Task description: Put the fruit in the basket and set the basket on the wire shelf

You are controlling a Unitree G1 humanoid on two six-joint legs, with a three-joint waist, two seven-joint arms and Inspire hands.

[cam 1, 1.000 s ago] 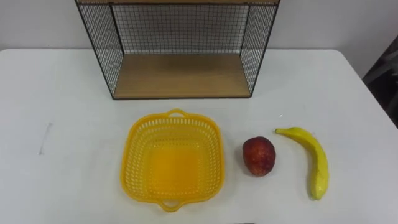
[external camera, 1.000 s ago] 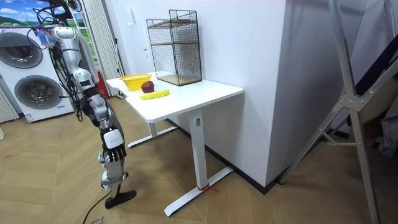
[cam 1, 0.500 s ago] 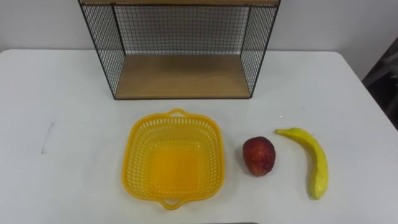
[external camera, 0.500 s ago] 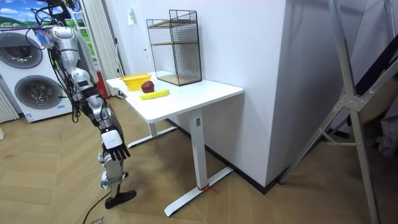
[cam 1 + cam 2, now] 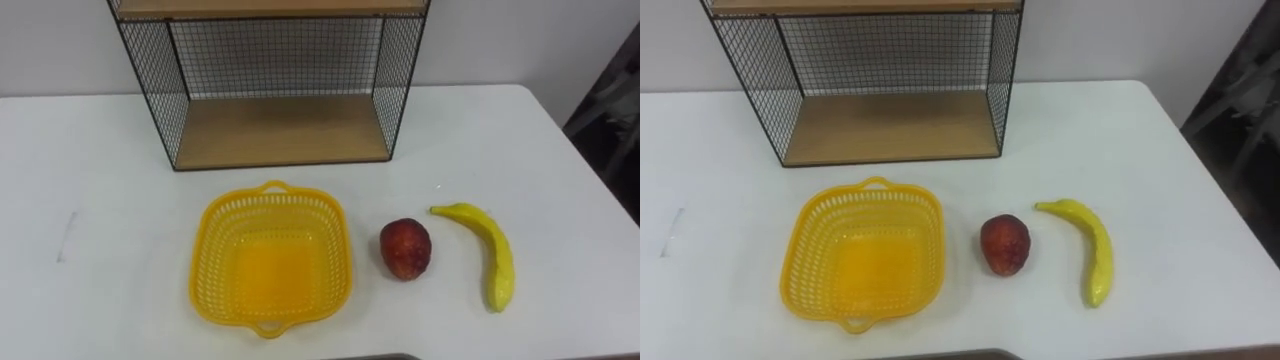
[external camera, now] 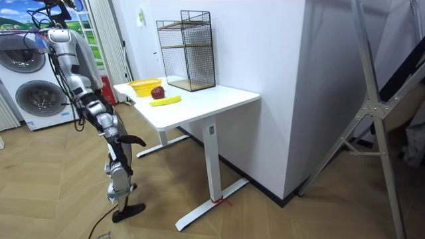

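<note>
An empty yellow basket (image 5: 212, 262) with open-weave walls sits on the white table (image 5: 90, 150), just in front of the wire shelf (image 5: 280, 130). To its right lies a red apple (image 5: 405, 249), and right of that a yellow banana (image 5: 490, 262). The shelf is a black wire cage with a wooden bottom board, and nothing stands on that board. In the room view I stand on the floor at the table's end, at the room view's left. My right hand (image 6: 134, 140) hangs low, below the tabletop, well short of the fruit.
The table (image 6: 199, 99) stands against a white wall. Washing machines (image 6: 30, 93) stand behind me at the room view's left. A metal frame (image 6: 372, 113) leans at the room view's right. Bare tabletop lies left of the basket and right of the banana.
My right arm still hangs down, but its hand has turned. The eye view has shifted a little with the camera. Basket, apple and banana have stayed in place.
</note>
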